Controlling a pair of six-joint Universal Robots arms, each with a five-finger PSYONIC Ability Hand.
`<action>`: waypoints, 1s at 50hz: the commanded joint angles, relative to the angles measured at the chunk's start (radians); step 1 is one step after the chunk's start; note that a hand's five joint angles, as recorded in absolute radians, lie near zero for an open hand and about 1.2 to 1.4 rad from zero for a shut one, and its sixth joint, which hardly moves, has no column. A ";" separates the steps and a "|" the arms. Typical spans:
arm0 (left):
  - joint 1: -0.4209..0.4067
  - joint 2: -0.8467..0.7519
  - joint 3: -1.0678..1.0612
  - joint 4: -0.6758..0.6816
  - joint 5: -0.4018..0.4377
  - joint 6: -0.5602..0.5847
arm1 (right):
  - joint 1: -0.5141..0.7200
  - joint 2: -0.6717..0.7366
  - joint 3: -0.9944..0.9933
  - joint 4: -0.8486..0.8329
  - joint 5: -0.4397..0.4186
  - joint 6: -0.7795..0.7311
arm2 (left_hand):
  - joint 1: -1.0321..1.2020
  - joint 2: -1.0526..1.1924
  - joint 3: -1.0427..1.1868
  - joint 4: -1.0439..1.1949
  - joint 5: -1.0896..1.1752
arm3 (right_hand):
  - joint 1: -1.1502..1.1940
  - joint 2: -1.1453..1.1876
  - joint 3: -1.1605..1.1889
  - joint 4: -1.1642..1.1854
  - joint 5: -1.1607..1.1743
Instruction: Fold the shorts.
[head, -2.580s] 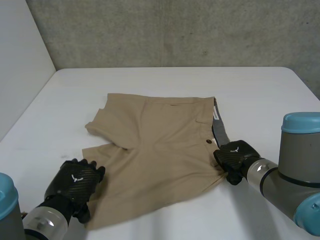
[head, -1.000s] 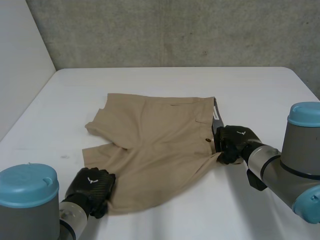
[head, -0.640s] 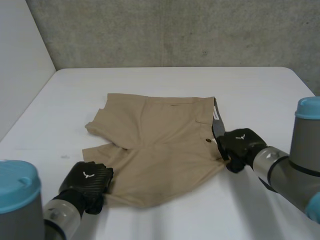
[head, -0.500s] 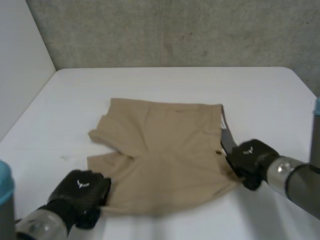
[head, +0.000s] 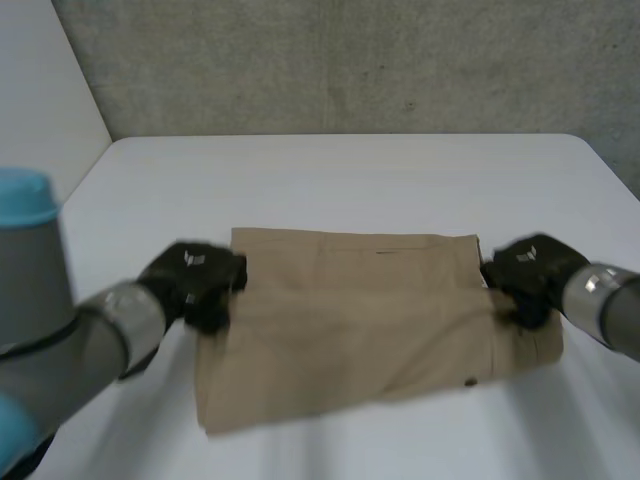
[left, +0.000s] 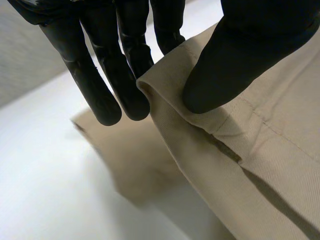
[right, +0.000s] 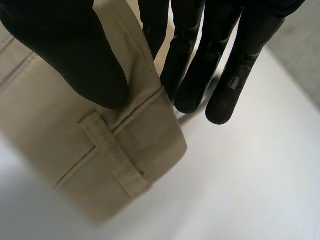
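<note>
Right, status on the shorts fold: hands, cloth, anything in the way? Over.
Left hand shut on shorts, left corner. Right hand shut on the waistband corner. Shorts doubled over on white table. Nothing in the way.

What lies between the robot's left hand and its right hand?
The shorts span the whole stretch, as the head view shows: the left hand pinches one end, the right hand the other.

White table (head: 350, 170), tan shorts (head: 370, 320) doubled over on it
</note>
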 joint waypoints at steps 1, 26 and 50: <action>-0.006 -0.301 0.328 0.076 -0.165 0.007 | 0.094 0.188 -0.208 -0.200 0.084 0.116 | 0.266 0.199 0.205 0.203 0.222 | 0.413 0.217 0.195 0.205 0.250; -0.060 -0.705 0.602 0.631 -0.225 0.268 | 0.151 0.543 -0.460 -0.670 0.103 0.159 | -0.916 -0.983 -0.977 -0.979 -0.960 | -0.808 -1.004 -1.027 -1.017 -0.972; -0.092 -0.145 -0.055 0.525 -0.222 0.015 | -0.067 0.135 0.040 -0.307 -0.074 0.371 | -0.928 -0.996 -0.990 -0.992 -0.973 | -0.672 -0.868 -0.890 -0.881 -0.836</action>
